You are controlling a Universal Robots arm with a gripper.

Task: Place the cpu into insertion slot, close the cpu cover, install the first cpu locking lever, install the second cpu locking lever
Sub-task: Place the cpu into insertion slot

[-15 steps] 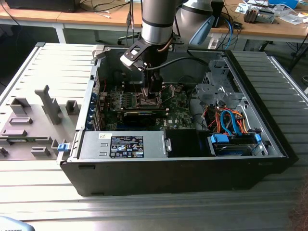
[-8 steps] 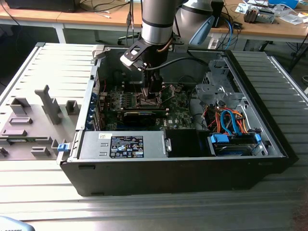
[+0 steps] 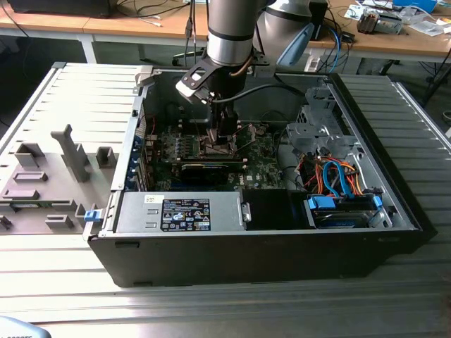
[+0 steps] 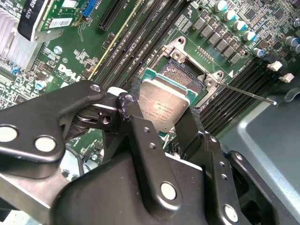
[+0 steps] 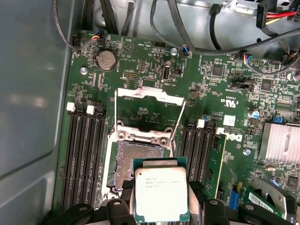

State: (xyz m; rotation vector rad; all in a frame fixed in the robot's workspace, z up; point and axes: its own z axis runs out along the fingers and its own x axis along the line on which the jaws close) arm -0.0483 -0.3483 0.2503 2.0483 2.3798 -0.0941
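My gripper (image 4: 161, 119) is pinching the cpu (image 4: 164, 103) by two opposite edges, black fingers (image 4: 140, 136) clamped on either side, silver top facing the cams in both wrist views. In the first wrist view the gripper (image 5: 161, 211) has the cpu (image 5: 161, 193) over the near part of the insertion slot (image 5: 136, 159). The rest of the slot's contact field lies bare beyond the chip, so it's not seated. Can't tell if any edge touches the slot. In the second wrist view the insertion slot (image 4: 187, 75) sits just behind the chip.

The cpu cover (image 5: 150, 95) is flipped open at the far side of the slot, apart from the chip. Two thin locking levers (image 5: 178, 123) are unlatched, one on each side of the slot; one shows as a thin rod (image 4: 248, 93) in the second wrist view. Memory slots (image 5: 82, 154) flank the socket on the green mobo (image 5: 140, 61), w/ a coin cell (image 5: 106, 59) further out.

In the exterior view the arm (image 3: 229, 32) reaches down into the open pc case (image 3: 268, 253), gripper (image 3: 224, 134) low over the board mid-case. A labelled grey psu box (image 3: 184, 213) sits at the near side, and orange + blue cables (image 3: 338, 179) are toward the exterior view's right. The case lies on a slatted metal table (image 3: 211, 310).
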